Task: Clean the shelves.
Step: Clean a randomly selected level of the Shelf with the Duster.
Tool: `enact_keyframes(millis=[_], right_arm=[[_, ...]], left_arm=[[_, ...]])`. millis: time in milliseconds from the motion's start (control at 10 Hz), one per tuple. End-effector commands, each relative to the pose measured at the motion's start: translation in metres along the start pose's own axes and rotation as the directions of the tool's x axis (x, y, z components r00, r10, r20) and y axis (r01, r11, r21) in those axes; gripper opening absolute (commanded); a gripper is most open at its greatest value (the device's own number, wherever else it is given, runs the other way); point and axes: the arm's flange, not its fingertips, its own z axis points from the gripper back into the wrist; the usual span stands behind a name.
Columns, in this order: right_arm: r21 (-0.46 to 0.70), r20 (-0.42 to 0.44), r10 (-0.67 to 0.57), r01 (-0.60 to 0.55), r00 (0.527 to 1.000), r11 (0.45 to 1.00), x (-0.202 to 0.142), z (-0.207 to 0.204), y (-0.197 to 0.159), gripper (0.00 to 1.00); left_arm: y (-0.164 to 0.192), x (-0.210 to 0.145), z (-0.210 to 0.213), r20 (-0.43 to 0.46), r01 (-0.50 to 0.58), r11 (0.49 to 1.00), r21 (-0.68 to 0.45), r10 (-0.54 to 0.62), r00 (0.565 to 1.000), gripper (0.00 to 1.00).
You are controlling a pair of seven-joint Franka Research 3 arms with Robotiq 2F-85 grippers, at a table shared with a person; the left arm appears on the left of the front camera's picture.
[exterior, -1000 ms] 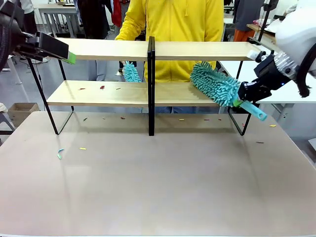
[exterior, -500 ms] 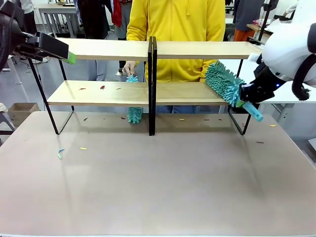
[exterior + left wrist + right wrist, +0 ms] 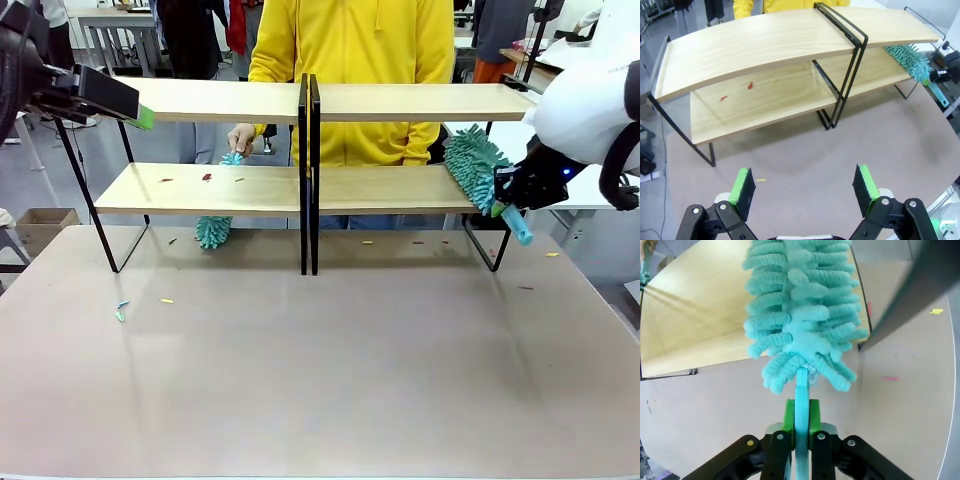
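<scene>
By shelves (image 3: pixel 400 188) | right claw (image 3: pixel 800 415) grips duster (image 3: pixel 800 305) (wrist view), possibly touching

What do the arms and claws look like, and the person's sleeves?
The left claw and right claw are black with green pads. The right arm has a rounded white shell, a black cable and a blue light. The person's sleeves are yellow.

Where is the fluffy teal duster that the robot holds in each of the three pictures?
Front view: duster at the right, at the lower board's end.
Left wrist view: duster upper right, past that board's far end.
Right wrist view: duster in the centre, above the right gripper, over the board.
Shared landmark: the lower board.
</scene>
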Motion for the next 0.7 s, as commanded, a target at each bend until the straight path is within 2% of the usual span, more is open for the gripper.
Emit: enact_keyframes(millis=[0,200,500,600], right_arm=[[0.016,-0.016,-0.045,0.045,0.999,0.999,-0.008,0.004,0.002,0.13],[0.009,0.046,-0.131,0.131,0.99,0.991,-0.012,0.015,0.0,0.13],[-0.026,0.071,-0.228,0.231,0.971,0.973,-0.022,0.025,0.003,0.13],[-0.038,0.109,-0.251,0.256,0.962,0.966,-0.024,0.029,0.004,0.13]], left_arm=[[0.001,0.0,0.001,0.005,0.0,1.0,0.01,0.0,1.0,1.0],[0.001,0.0,0.001,0.005,0.0,1.0,0.01,0.0,1.0,1.0],[0.001,0.0,0.001,0.005,0.0,1.0,0.01,0.0,1.0,1.0],[0.001,0.0,0.001,0.005,0.0,1.0,0.01,0.0,1.0,1.0]])
